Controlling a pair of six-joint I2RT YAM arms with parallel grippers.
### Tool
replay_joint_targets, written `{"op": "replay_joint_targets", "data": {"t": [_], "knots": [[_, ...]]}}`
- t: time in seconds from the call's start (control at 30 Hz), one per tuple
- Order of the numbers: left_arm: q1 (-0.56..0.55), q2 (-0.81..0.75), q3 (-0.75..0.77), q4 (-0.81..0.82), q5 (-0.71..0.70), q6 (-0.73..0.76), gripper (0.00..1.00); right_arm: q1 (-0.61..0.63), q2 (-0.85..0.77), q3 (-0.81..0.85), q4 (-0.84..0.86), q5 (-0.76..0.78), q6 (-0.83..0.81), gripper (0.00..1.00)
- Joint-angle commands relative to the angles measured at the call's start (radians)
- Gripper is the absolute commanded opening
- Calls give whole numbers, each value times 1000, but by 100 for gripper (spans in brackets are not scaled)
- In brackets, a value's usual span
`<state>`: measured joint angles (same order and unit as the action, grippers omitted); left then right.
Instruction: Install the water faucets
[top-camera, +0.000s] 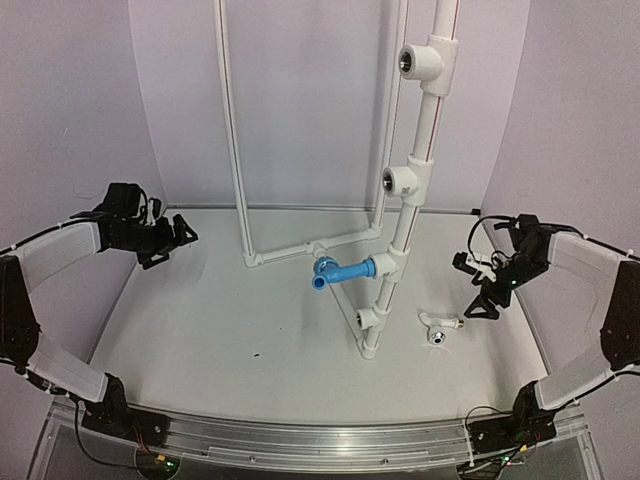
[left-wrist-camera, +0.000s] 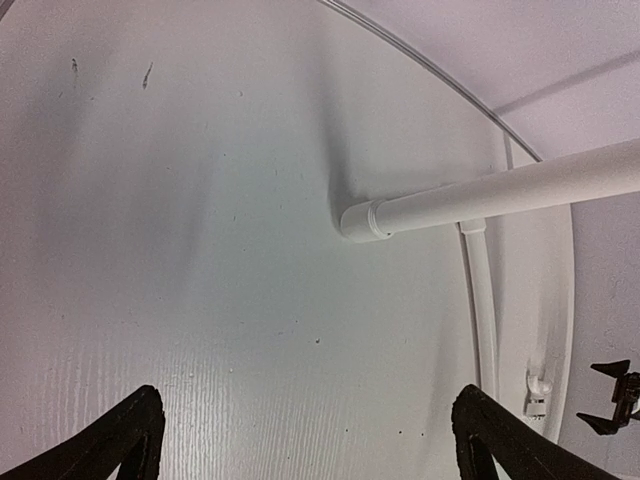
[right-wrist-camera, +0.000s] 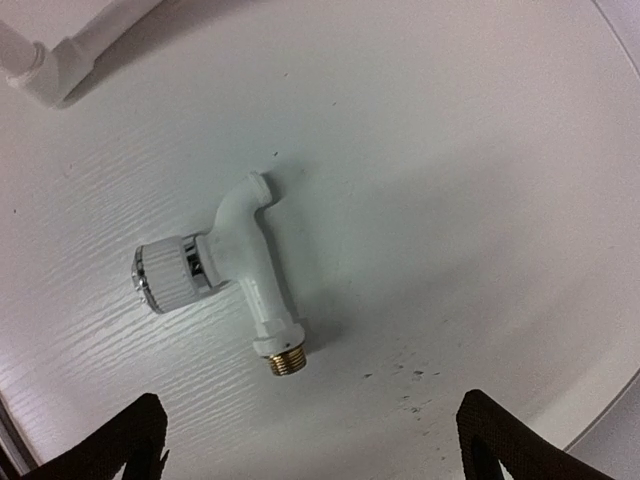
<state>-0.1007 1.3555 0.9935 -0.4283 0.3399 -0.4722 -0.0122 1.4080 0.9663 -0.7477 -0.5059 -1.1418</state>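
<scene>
- Black two-finger right gripper (right-wrist-camera: 310, 400) hangs above the table with its jaws spread as wide as they go and nothing between them.
- Directly ahead of and below that gripper, inside the span of its fingers, lies the white plastic faucet (right-wrist-camera: 245, 270). It rests on its side on the white table (top-camera: 200, 330), with the ribbed chrome-banded knob to one side, the brass threaded end nearest the gripper and the curved spout pointing away.
- Farther out, beyond the faucet, stands the white upright pipe frame (top-camera: 420, 150) with three open metal-lined tee fittings (top-camera: 392, 180) up its length.
- The blue plastic faucet (top-camera: 345, 272) sticks out sideways from a lower joint on that frame and looks already seated.
- The black left gripper (top-camera: 172, 245) is also wide open and empty, well apart from everything, with only a foot of the frame ahead of it.
- Risk: the faucet rests on rounded parts, so a closing finger that meets it off-centre may spin or skid it on the smooth table.
- Risk: a hold on the knob instead of the body could let it twist and leave the thread askew at the fitting.
- Risk: with no gripper bracing the frame, pushing the thread in may rock it, or the arm may knock the blue faucet.
</scene>
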Motion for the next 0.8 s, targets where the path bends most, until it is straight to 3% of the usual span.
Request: {"op": "replay_joint_targets", "data": {"t": [0.0, 0.4, 0.77], "knots": [[-26, 43, 52, -62, 11, 26, 100, 6, -18, -25, -20, 35, -98, 98], [-71, 44, 47, -46, 57, 31, 100, 80, 133, -13, 36, 91, -134, 98], [-80, 35, 44, -11, 104, 19, 100, 131, 200, -47, 127, 141, -189, 80]]}}
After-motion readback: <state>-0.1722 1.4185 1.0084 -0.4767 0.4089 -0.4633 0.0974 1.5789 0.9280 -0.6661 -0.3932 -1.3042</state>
